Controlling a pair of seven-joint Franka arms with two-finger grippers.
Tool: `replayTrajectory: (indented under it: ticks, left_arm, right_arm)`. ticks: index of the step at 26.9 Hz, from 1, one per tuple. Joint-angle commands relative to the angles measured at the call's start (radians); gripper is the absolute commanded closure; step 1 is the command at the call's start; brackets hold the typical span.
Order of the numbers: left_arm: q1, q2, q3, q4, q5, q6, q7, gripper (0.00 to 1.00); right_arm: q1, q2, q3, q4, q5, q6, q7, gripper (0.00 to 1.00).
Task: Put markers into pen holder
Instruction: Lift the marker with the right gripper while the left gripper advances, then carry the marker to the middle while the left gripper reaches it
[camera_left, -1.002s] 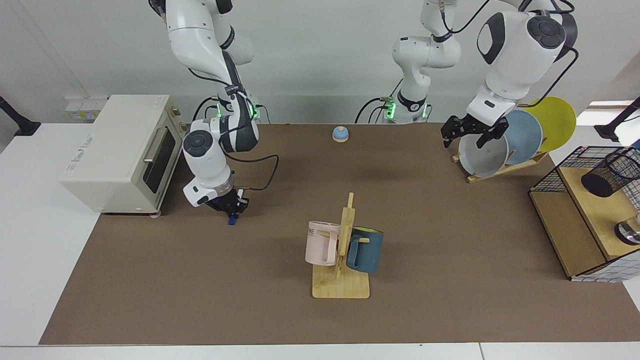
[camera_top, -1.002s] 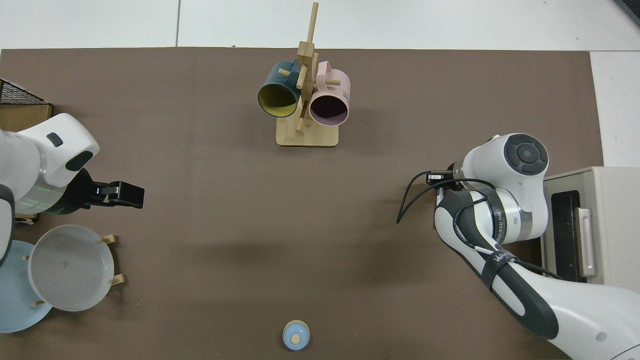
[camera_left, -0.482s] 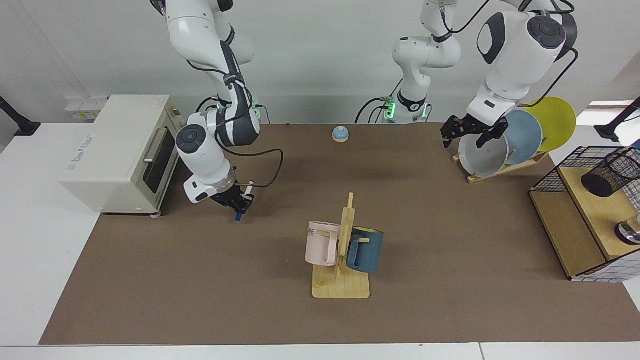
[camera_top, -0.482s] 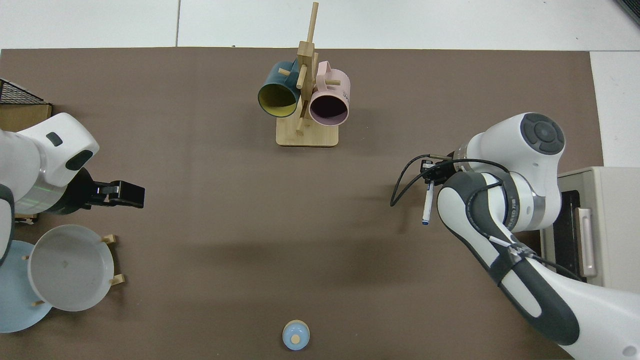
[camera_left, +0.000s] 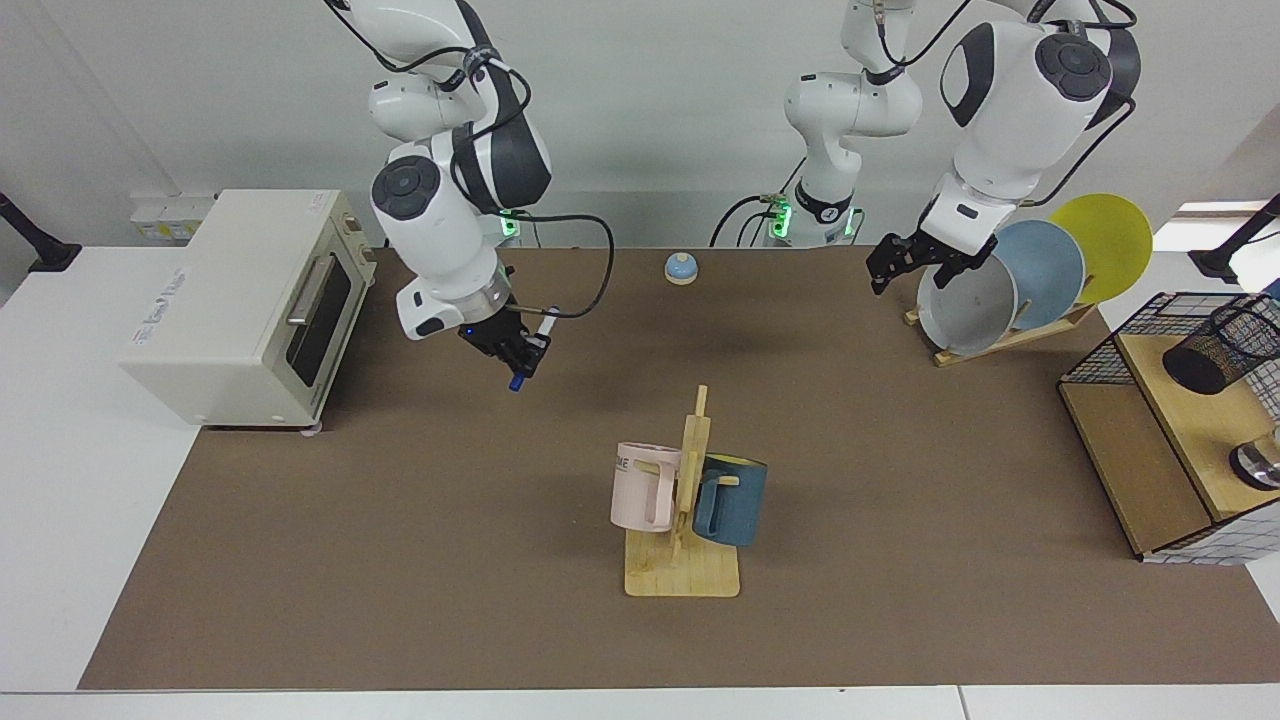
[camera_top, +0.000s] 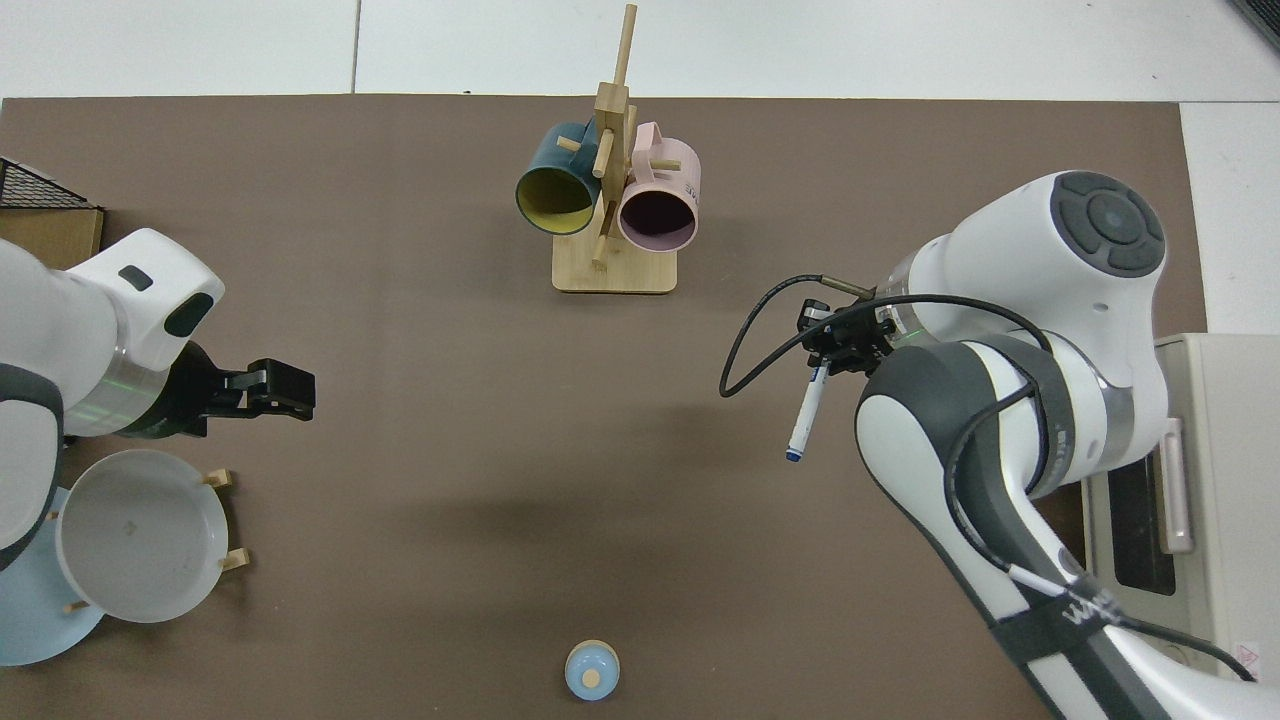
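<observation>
Right end effector (camera_left: 512, 352) held the marker (camera_top: 806, 412) clamped, raised off the table (camera_left: 400, 560), at 10 o'clock from the mug rack (camera_left: 685, 520). Left end effector (camera_left: 925, 262) waited, fingers spread wide, by the plates (camera_left: 1010, 285).

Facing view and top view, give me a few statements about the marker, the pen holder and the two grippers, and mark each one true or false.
1. The right gripper holds the marker above the table. True.
2. The marker already stands in the pen holder. False: the pen holder sits in the wire rack at the far side of the table from the marker.
3. The left gripper is near the plate rack and holds nothing. True.
4. The pink mug lies on its side on the table. False: it hangs on the wooden mug stand.
5. The marker's blue cap points toward the toaster oven. False: in the facing view the cap points down and slightly away from it.
</observation>
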Motion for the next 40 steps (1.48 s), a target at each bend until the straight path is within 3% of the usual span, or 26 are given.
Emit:
replayTrajectory:
  ticks: [1, 7, 11, 22, 27, 40]
  left_arm:
    - [-0.014, -0.03, 0.011, -0.015, -0.009, -0.044, -0.118, 0.0]
    - [-0.016, -0.032, 0.007, 0.004, -0.009, -0.093, -0.251, 0.0]
    - [-0.014, -0.036, -0.027, 0.007, -0.032, -0.118, -0.449, 0.0]
    - [-0.014, -0.033, -0.078, 0.038, -0.142, -0.156, -0.618, 0.0]
    - [-0.008, -0.032, -0.085, 0.038, -0.159, -0.133, -0.543, 0.0]
    - [-0.014, -0.03, -0.134, 0.039, -0.279, 0.006, -0.069, 0.0]
  right_arm:
    - [0.031, -0.05, 0.0, 0.022, 0.023, -0.084, 0.105, 1.0]
    - [0.08, -0.099, 0.0, 0.051, 0.019, -0.122, 0.306, 1.0]
    - [0.104, -0.125, 0.0, 0.053, 0.022, -0.122, 0.442, 1.0]
    - [0.105, -0.127, 0.06, 0.056, 0.023, -0.121, 0.591, 1.0]
    - [0.105, -0.133, 0.069, 0.056, 0.025, -0.114, 0.592, 1.0]
    - [0.104, -0.135, 0.094, 0.056, 0.049, -0.102, 0.592, 1.0]
